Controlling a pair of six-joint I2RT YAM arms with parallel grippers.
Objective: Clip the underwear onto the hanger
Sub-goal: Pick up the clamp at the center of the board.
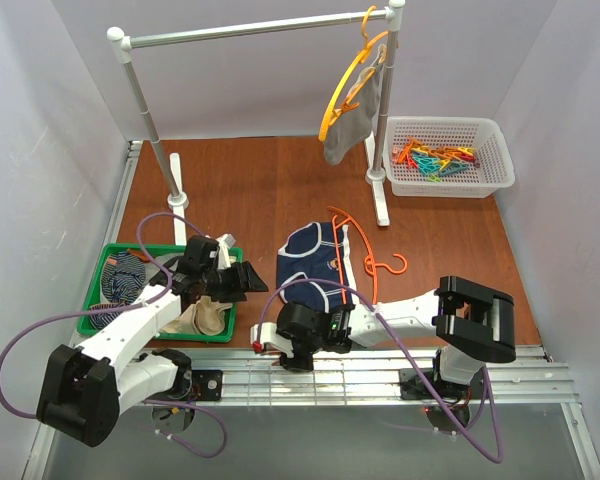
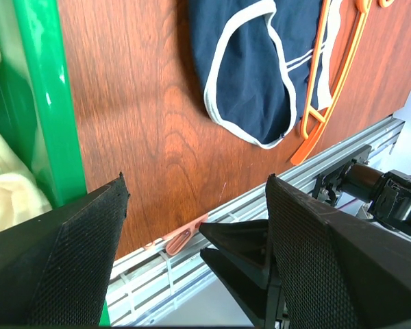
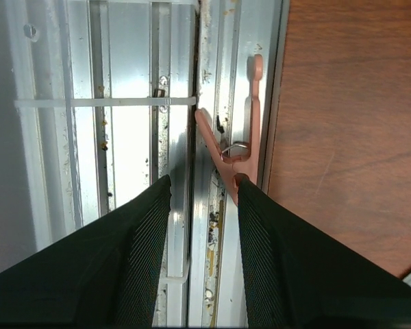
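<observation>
Black fingers [image 3: 288,260] of the right gripper [image 3: 204,181] stand part-open, unclamped, at a pink clip [image 3: 245,116] on the rail, apparently to collect it; underwear [image 1: 310,262] lies against the hanger [image 1: 363,255] nearby; left gripper [image 2: 195,185] gapes empty.

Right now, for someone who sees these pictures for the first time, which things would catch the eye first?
Most likely the navy underwear spread in the middle of the brown table, with the red-orange hanger lying along its right side. Next, the right claw low over the metal rail at the near edge, its tips at a pink clip. At the back right, a white basket of colourful clips stands out.
</observation>
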